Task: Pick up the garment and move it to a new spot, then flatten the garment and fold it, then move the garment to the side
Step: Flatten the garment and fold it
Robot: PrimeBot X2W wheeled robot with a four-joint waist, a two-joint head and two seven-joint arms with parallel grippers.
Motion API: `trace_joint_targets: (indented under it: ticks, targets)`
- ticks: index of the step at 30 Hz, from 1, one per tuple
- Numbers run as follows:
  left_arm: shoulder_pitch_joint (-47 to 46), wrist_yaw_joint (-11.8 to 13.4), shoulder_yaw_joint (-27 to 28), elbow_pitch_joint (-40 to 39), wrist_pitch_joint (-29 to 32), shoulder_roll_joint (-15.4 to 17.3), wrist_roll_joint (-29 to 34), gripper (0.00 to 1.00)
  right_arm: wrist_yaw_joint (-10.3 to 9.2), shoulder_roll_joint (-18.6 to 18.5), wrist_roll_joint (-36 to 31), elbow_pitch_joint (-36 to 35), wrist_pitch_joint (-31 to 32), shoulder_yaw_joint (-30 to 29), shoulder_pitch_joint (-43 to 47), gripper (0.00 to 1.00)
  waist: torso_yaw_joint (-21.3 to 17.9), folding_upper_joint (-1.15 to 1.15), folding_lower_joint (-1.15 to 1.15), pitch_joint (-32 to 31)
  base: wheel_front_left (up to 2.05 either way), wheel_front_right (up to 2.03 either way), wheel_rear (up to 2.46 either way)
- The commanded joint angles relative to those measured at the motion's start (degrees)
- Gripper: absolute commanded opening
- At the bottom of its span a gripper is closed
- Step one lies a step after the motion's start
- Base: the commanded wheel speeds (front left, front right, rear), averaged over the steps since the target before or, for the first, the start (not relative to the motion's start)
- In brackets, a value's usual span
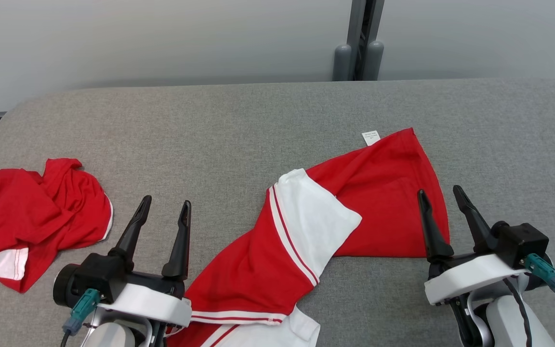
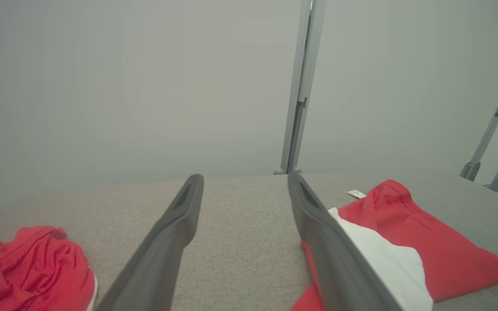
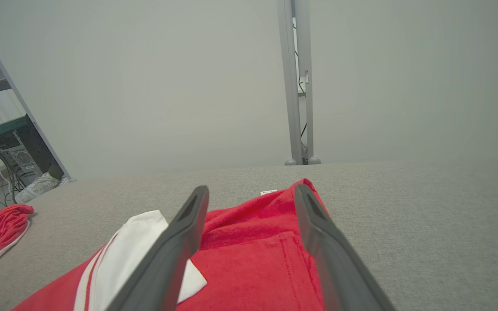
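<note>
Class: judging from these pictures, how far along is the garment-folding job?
Nothing looks finished: the red-and-white garment lies twisted, unfolded, on the grey table. Nothing in hand: left gripper and right gripper are open, empty. Flattening, folding and moving aside remain. A crumpled red garment lies far left.

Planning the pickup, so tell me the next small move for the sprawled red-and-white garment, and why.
Probably move the left gripper right, over the red-and-white garment. Both stand open, empty; the right hangs over its red part, the left gripper over bare table.

Grey table (image 1: 210,120): garment (image 1: 258,260) ctr, crumpled garment (image 1: 41,212) left.
</note>
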Motion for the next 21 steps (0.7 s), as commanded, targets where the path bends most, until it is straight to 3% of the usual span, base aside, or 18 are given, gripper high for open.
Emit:
trace_joint_targets:
  ticks: [1, 12, 21]
  targets:
    - [-0.44, -0.22, 0.06, 0.20, -0.27, 0.12, 0.36, 1.00, -0.02, -0.31, -0.14, -0.25, 0.25, -0.07, 0.12, 1.00, 0.00, 0.00, 0.00, 0.16, 0.00, 0.00, 0.00]
    - [-8.07, -1.36, -8.31, 9.65, 0.21, 0.05, 2.35, 1.00, -0.02, -0.32, -1.47, -1.90, 0.96, 0.07, -2.04, 1.00, -2.75, 0.00, 0.00, 5.56, 0.00, 0.00, 0.00]
    - [-16.51, -1.46, -15.46, 15.26, 6.67, 0.61, -0.34, 1.00, -0.02, -0.31, -1.00, -2.26, 0.36, -0.33, -3.14, 1.00, -5.77, 0.00, 0.00, 9.05, 0.00, 0.00, 0.00]
